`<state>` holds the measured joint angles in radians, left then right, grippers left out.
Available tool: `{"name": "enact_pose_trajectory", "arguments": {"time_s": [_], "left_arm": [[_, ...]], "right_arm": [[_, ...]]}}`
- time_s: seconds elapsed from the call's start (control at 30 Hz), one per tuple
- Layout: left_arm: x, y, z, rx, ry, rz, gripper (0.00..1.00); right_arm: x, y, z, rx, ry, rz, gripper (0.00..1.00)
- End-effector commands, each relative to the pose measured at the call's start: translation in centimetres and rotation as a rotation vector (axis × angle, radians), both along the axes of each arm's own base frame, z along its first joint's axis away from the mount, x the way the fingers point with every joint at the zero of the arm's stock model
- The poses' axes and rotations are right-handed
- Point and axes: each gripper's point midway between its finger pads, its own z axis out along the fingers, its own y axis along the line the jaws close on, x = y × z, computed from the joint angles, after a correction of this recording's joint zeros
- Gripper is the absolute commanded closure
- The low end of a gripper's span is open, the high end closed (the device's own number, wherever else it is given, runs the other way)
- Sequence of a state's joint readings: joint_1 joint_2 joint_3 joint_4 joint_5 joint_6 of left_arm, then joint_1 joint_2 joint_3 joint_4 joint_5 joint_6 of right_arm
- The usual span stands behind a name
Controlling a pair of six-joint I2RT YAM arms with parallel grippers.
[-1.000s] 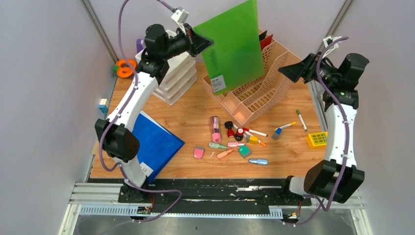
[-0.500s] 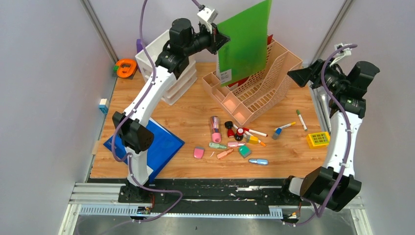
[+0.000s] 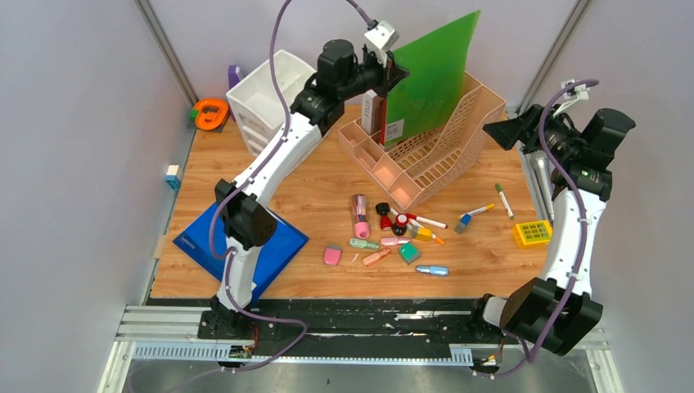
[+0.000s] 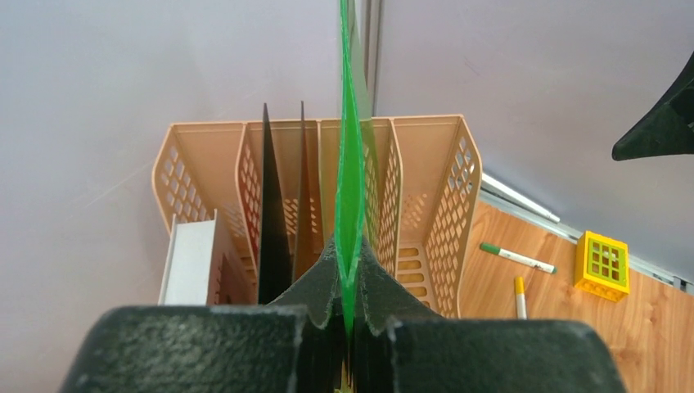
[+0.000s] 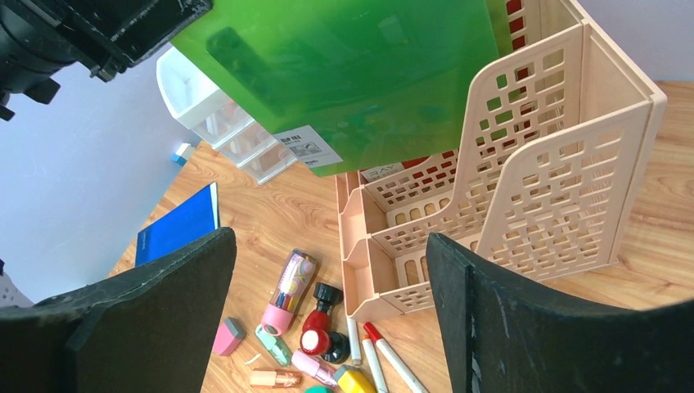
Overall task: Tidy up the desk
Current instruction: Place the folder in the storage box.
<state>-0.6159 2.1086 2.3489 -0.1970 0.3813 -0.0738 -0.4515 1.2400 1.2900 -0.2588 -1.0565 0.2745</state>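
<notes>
The desk [image 3: 319, 188] is a light wood tabletop. My left gripper [image 3: 393, 70] is shut on a green folder [image 3: 430, 78] and holds it upright over the peach file rack [image 3: 442, 155] at the back. In the left wrist view the green folder [image 4: 350, 164] stands edge-on between my left gripper's [image 4: 350, 270] pads, in line with a middle slot of the file rack [image 4: 205, 164]. Two dark folders [image 4: 274, 213] stand in slots to its left. My right gripper [image 3: 503, 131] hangs open to the right of the rack, holding nothing. In the right wrist view the right gripper [image 5: 327, 237] faces the green folder [image 5: 352, 74].
A white drawer unit [image 3: 266, 94] stands at the back left, with an orange tape dispenser [image 3: 211, 112] beside it. A blue folder [image 3: 262, 241] lies front left. Pens, stamps and erasers [image 3: 393, 233] are scattered mid-desk. At the right are a green marker [image 3: 503, 199] and a yellow block [image 3: 530, 233].
My left arm has swung to the right with the green folder, from above the drawer unit to above the file rack. The right arm has shifted slightly to the right.
</notes>
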Motion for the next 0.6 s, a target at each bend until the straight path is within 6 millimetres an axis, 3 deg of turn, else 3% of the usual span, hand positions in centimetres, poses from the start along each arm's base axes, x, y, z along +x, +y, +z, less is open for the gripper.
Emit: {"name": "enact_pose_trajectory", "arguments": {"time_s": [0.0,0.17,0.57], "left_arm": [[-0.6,-1.0,4.5,-0.074,-0.149,0.012,1.00],[0.2,-2.7,2.8,-0.087,-0.150,0.008,1.00],[1.6,-5.8,-3.6,-0.128,-0.077,-0.020,1.00]], "right_arm": [[-0.6,0.2,0.6,-0.015,-0.028,0.010,0.12],[-0.6,0.2,-0.3,-0.005,-0.008,0.011,0.12],[-0.7,0.3,-1.8,0.011,0.025,0.022,0.13]]}}
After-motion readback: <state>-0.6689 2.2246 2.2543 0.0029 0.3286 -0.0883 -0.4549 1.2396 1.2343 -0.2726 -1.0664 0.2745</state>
